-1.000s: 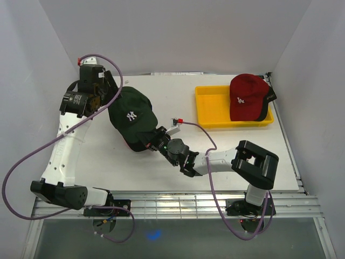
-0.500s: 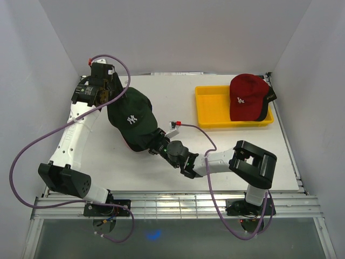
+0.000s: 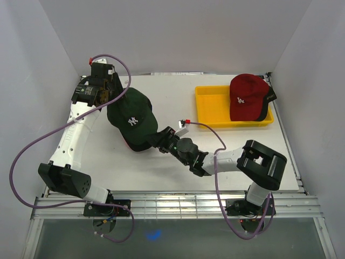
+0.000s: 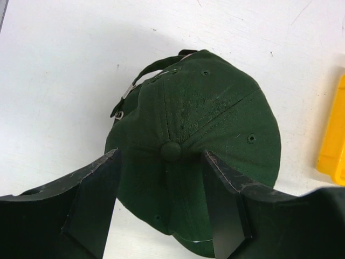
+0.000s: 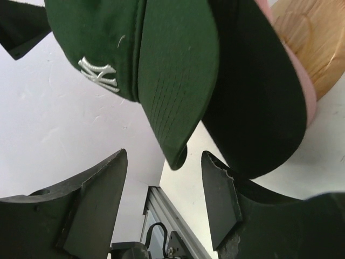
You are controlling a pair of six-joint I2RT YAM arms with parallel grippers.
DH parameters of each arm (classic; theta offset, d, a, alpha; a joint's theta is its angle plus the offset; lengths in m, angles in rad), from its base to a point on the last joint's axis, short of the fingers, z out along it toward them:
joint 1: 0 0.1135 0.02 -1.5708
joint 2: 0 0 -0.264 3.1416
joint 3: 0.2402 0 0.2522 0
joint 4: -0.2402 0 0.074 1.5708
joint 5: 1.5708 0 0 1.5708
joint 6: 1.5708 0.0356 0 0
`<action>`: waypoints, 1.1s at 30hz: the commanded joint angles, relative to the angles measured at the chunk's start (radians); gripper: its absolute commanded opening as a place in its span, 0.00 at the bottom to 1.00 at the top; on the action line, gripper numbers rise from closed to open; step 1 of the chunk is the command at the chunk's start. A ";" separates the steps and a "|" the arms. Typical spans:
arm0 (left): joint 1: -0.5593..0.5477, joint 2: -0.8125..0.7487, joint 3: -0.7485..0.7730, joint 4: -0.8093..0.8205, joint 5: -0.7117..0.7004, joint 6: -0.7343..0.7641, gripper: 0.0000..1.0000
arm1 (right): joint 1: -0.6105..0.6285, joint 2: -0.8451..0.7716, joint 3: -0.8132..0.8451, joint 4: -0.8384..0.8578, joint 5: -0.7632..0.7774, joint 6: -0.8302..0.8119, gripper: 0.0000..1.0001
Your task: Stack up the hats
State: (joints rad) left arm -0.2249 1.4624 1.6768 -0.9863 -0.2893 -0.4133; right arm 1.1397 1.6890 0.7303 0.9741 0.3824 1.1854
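Right end effector (image 5: 164, 155) opened, yellow tray (image 3: 209, 108) near

Bright even light, faint soft shadows, sharp focus, mild edge distortion

Mostly matt cloth and dull plastic, with one piece of bare wood.

The dark green cloth baseball cap (image 4: 215, 108) is matt twill with stitched seams, a raised white embroidered logo and a small shiny metal strap buckle (image 4: 128, 93). The red cloth cap (image 3: 245, 94) looks equally matt. The shallow yellow tray (image 3: 207, 108) seems to be smooth, slightly glossy plastic. The rounded wooden stand (image 5: 310, 43) shows pale grain. The black fingers (image 4: 94, 205) are dull and scuffed, and the white desk (image 4: 64, 54) is matt and faintly scratched.
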 commanded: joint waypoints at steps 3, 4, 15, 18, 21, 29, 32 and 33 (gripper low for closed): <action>-0.004 -0.024 0.020 0.006 -0.025 0.021 0.71 | -0.052 -0.022 0.020 -0.002 -0.069 -0.033 0.63; -0.004 -0.024 0.020 0.005 -0.025 0.021 0.71 | -0.061 -0.020 0.020 -0.002 -0.076 -0.033 0.63; -0.004 -0.020 0.021 0.000 -0.033 0.022 0.71 | -0.152 0.047 0.103 0.031 -0.252 -0.066 0.45; -0.005 -0.019 0.029 -0.003 -0.033 0.024 0.71 | -0.150 0.061 0.110 0.029 -0.267 -0.060 0.31; -0.005 -0.017 0.029 -0.006 -0.031 0.024 0.71 | -0.150 0.069 0.101 0.034 -0.277 -0.038 0.16; -0.014 -0.014 0.024 -0.006 -0.037 0.021 0.70 | -0.164 0.115 -0.046 0.165 -0.263 0.124 0.08; -0.021 -0.016 0.023 -0.009 -0.045 0.019 0.70 | -0.181 0.184 -0.113 0.354 -0.267 0.244 0.08; -0.024 -0.014 0.023 -0.012 -0.047 0.021 0.70 | -0.184 0.204 -0.126 0.432 -0.269 0.299 0.08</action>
State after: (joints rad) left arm -0.2386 1.4624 1.6772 -0.9901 -0.3119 -0.4000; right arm 0.9756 1.8187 0.6720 1.2308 0.1009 1.3342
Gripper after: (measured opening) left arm 0.704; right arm 0.106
